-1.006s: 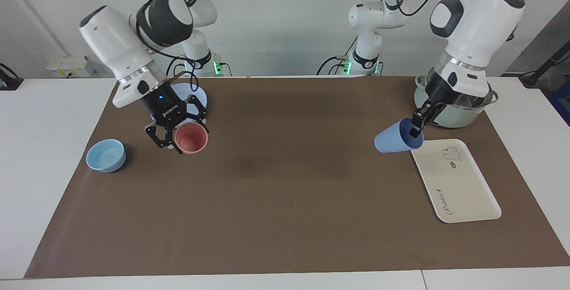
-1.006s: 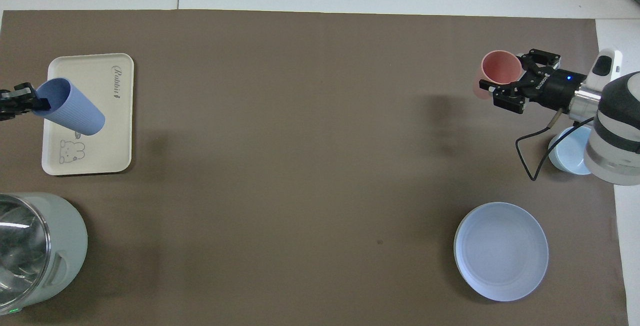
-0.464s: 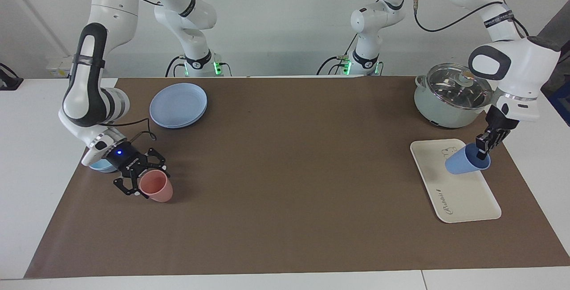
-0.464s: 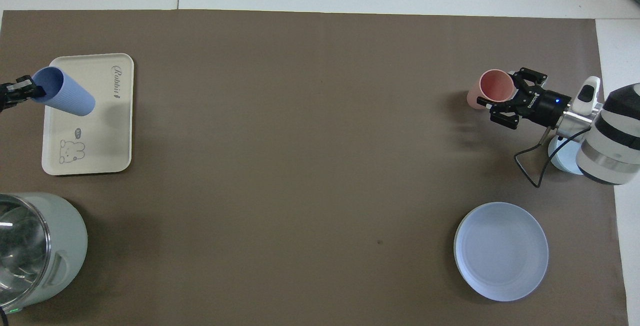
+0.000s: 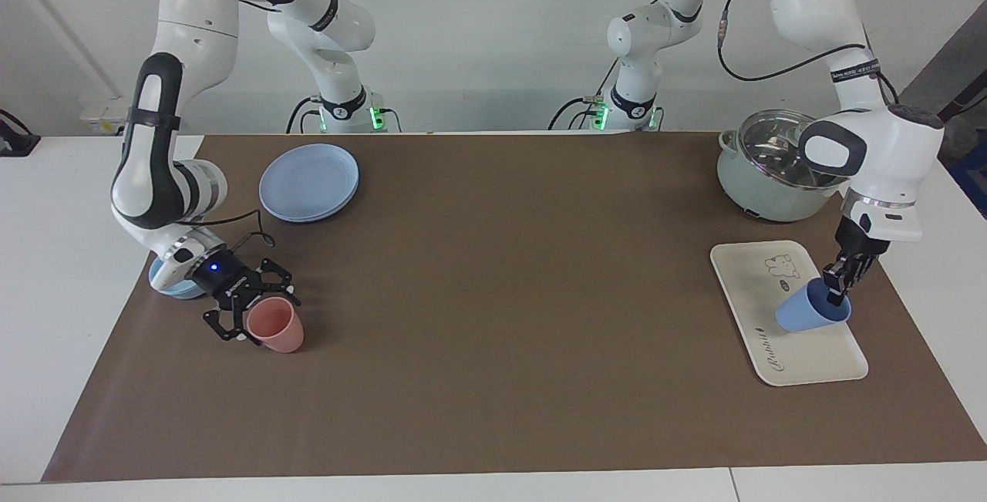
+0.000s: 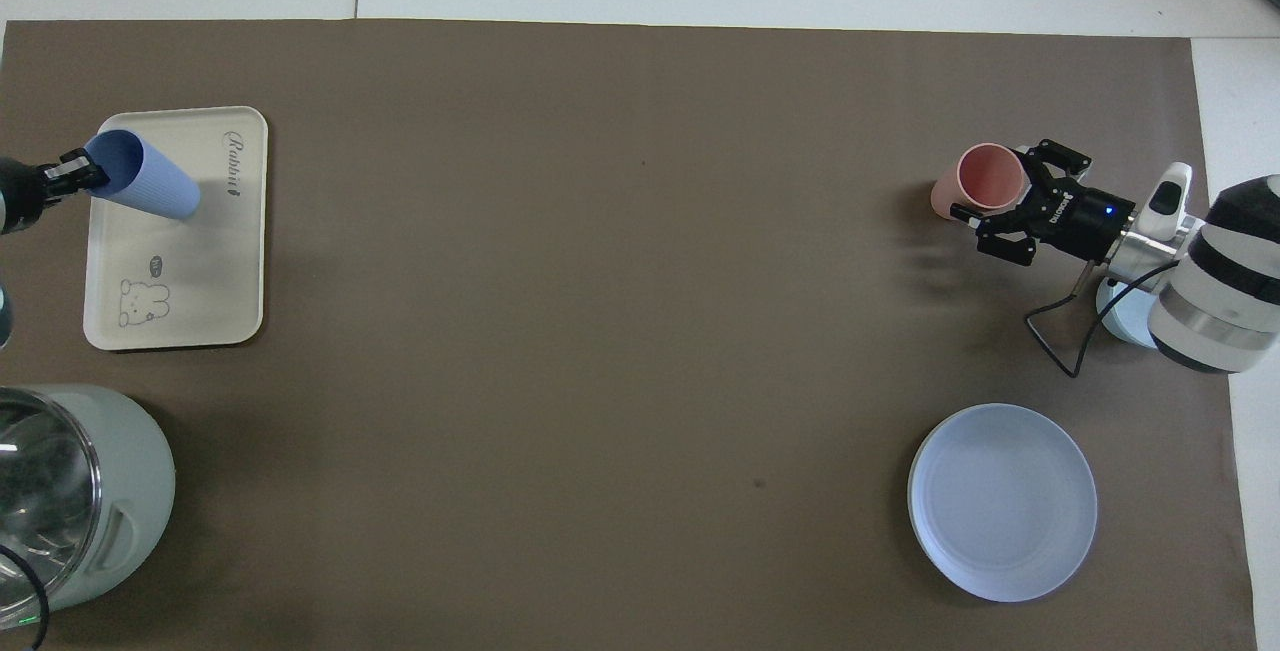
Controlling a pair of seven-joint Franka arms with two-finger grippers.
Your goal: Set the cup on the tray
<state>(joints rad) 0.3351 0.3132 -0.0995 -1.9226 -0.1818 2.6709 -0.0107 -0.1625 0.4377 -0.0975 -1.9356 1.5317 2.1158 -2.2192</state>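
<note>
The periwinkle-blue cup (image 5: 806, 315) (image 6: 150, 189) hangs tilted over the cream tray (image 5: 752, 286) (image 6: 200, 281), base down close to the tray's surface at the end with the script lettering. I cannot tell whether it touches. My left gripper (image 5: 837, 290) (image 6: 75, 171) is shut on the cup's rim, one finger inside the mouth. At the right arm's end of the table, my right gripper (image 5: 250, 309) (image 6: 1015, 196) is low at the rim of a pink cup (image 5: 276, 326) (image 6: 985, 181) that stands on the brown mat.
A lidded pale-green pot (image 5: 748, 178) (image 6: 70, 491) stands nearer to the robots than the tray. Blue plates (image 5: 308, 182) (image 6: 1002, 501) and a light-blue bowl (image 5: 166, 286) (image 6: 1120, 316), partly under the right wrist, lie at the right arm's end.
The left gripper has carried the blue cup from beside the tray to over it and lowered it. The right gripper has brought the pink cup down onto the mat.
</note>
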